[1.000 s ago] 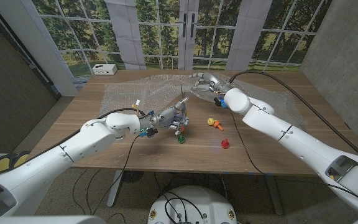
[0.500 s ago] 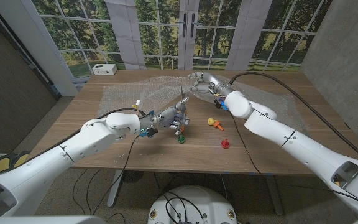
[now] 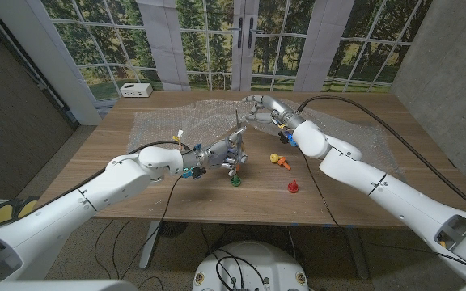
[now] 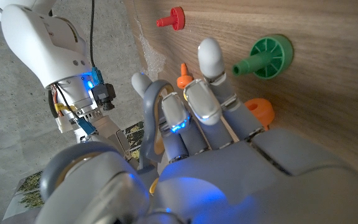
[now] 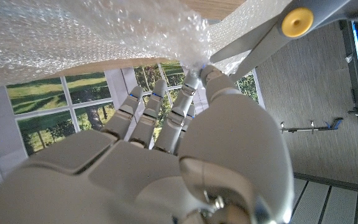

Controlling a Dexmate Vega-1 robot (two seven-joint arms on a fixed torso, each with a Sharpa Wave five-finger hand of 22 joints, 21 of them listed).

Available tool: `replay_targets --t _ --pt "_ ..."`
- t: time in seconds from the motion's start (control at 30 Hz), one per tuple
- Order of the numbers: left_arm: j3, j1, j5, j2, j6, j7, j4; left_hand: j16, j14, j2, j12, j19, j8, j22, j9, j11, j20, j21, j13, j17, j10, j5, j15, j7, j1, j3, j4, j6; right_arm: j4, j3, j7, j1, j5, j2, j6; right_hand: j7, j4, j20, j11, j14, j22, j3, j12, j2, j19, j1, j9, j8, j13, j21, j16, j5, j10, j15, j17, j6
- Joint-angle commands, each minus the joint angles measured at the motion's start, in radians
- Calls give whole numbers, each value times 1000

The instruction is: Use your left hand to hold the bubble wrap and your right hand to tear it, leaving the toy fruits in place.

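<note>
Right robot hand (image 3: 259, 107) pinches the bubble wrap (image 3: 192, 121), lifted off the bench (image 3: 136, 198) at its far middle. Left robot hand (image 3: 231, 152) holds scissors above the bench, by the sheet's near edge. Risk: a hard pull slips the wrap away from the scissors in the left hand and drags it over the toy fruits (image 3: 280, 158) just right of it. Open bench nearer the robot.

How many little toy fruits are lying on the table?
5 plainly: a green and an orange one by the left hand, a yellow and an orange one further right, a red one nearest the front edge. Others may hide under that hand.
</note>
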Motion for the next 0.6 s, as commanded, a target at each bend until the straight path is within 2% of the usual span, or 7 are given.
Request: replay_targets --t 0.03,0.13,0.23,0.3,0.6 --pt "4 -5 3 -3 6 3 -1 2 4 -1 4 -4 355 1 103 0 1 3 2 1 -3 0 2 4 3 -2 6 1 10 5 -5 -18 -39 -7 70 -5 -3 -1 -26 -2 3 -2 7 -3 3 14 4 0 2 1 -3 1 25 -178 3 8" --pt "4 -5 3 -3 6 4 -1 2 4 0 4 -2 359 -5 109 0 0 0 2 1 -3 0 2 5 3 -1 6 -1 15 8 -11 -22 -49 -7 90 -6 -3 -4 -26 -3 3 -3 7 -2 2 16 4 0 1 0 -3 1 25 -179 5 9" --pt "3 -5 2 -4 9 5 -2 2 4 0 4 -4 347 1 86 0 0 3 2 1 -2 0 2 6 3 -2 6 8 22 12 -14 -25 -57 -8 111 -8 -3 -6 -29 -3 3 -3 8 -2 2 18 4 0 2 0 -3 0 23 -180 6 9" --pt "4 -6 2 -4 9 4 -2 2 4 -1 4 -4 356 1 103 0 1 3 2 1 -3 0 2 4 4 -2 6 1 28 14 -19 -26 -64 -8 127 -10 -3 -8 -27 -4 3 -4 7 -2 0 18 4 0 1 0 -3 0 20 -180 7 9" --pt "0 0 1 1 10 12 -9 2 5 -1 4 -4 357 2 104 0 0 4 2 1 -3 -1 2 1 3 -2 7 1 51 28 -43 -34 -101 -12 194 -17 -3 -11 -29 -6 3 -6 9 -1 1 22 4 1 -1 0 -2 -2 21 -182 10 12"
